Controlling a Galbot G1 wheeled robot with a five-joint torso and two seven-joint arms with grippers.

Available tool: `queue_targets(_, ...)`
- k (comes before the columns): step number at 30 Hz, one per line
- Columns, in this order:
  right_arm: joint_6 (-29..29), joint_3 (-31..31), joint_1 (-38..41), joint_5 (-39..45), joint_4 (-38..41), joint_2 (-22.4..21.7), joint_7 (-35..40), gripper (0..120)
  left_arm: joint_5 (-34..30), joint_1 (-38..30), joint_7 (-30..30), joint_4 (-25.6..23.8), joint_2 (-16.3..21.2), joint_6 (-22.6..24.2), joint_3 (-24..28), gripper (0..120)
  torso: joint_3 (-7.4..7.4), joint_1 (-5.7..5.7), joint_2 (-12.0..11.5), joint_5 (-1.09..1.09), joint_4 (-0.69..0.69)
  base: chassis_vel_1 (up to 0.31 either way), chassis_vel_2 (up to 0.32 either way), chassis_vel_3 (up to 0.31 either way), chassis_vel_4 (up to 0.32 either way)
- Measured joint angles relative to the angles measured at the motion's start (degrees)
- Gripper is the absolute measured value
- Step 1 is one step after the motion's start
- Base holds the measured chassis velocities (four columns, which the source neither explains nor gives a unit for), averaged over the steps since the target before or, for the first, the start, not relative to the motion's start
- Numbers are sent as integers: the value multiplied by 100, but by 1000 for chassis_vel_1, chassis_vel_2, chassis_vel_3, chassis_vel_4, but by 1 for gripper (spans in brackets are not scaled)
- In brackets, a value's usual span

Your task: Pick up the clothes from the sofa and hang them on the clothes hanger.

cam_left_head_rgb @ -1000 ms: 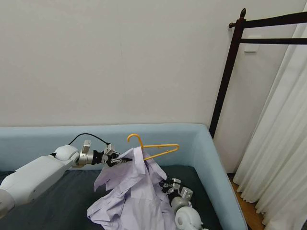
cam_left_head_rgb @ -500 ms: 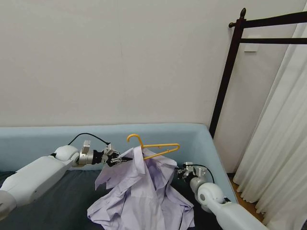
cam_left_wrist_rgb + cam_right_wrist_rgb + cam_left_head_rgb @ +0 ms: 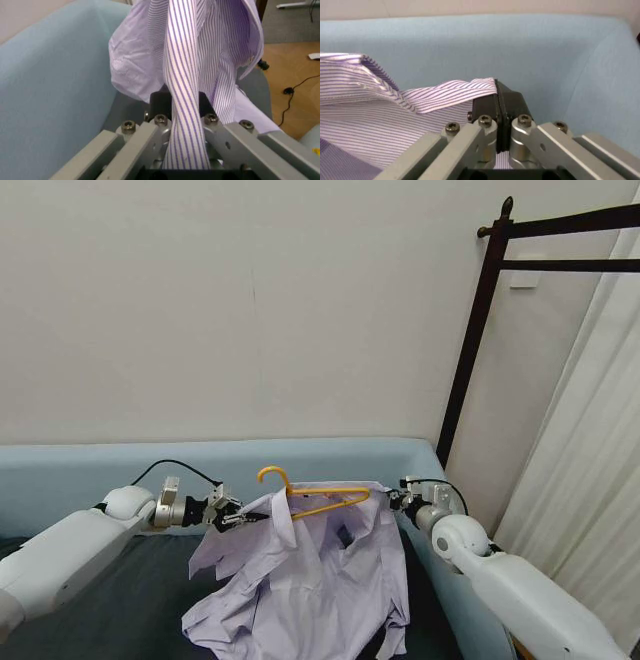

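Above sofa (image 3: 100, 465), left tool (image 3: 232, 517), right tool (image 3: 397, 498) both pinch striped shirt (image 3: 310, 580).

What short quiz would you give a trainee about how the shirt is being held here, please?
1. True or false: the left end effector and the right end effector are both shut on the lilac striped cotton shirt.
2. Fill in: the dark wooden clothes rack stands on the robot's ____ side.
3. Where is the yellow plastic hanger? A hooked on the rack; B only partly inside the shirt; C gripped by the left end effector.
Key: 1 true; 2 right; 3 B.
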Motion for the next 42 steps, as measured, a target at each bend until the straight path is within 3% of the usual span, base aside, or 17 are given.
queue_targets(5,0,101,-39,-117,480,-289,-10,0,269,-41,-125,74,-45,-72,0,2,0,0,0,1,-2,0,0,0,0)
queue_targets(11,0,295,-344,-196,1692,-924,7,0,460,-41,-482,59,-50,-105,-1,2,-1,0,0,0,-2,0,0,0,0)
queue_targets(18,3,272,-668,-526,2709,-1147,24,0,48,-204,-675,-123,-69,102,84,2,-2,0,1,1,-1,0,0,0,0)
queue_targets(20,22,143,-720,-817,3031,-1131,111,0,-193,-447,-764,-342,-48,247,361,2,-1,0,0,0,-1,0,0,0,0)
queue_targets(30,254,53,-520,-1629,3547,-1327,87,0,-337,-1412,-788,-340,-164,349,1260,2,-1,0,0,1,-1,0,0,0,0)
queue_targets(34,293,76,-524,-1748,3657,-1404,37,0,-381,-1542,-792,-287,-204,359,1338,2,-1,0,0,1,0,0,0,0,0)
queue_targets(38,465,-5,-579,-2375,3833,-1575,-144,0,-868,-1992,-833,-202,-321,519,1615,2,-1,0,0,0,-2,0,0,0,0)
queue_targets(41,752,-101,-513,-3171,3402,-1513,-175,0,-1744,-2488,-847,-367,-333,709,1980,2,0,0,0,1,0,0,0,0,0)
queue_targets(42,752,-101,-513,-3171,3402,-1513,-175,0,-1744,-2488,-847,-367,-333,709,1980,2,0,0,0,1,0,0,0,0,0)
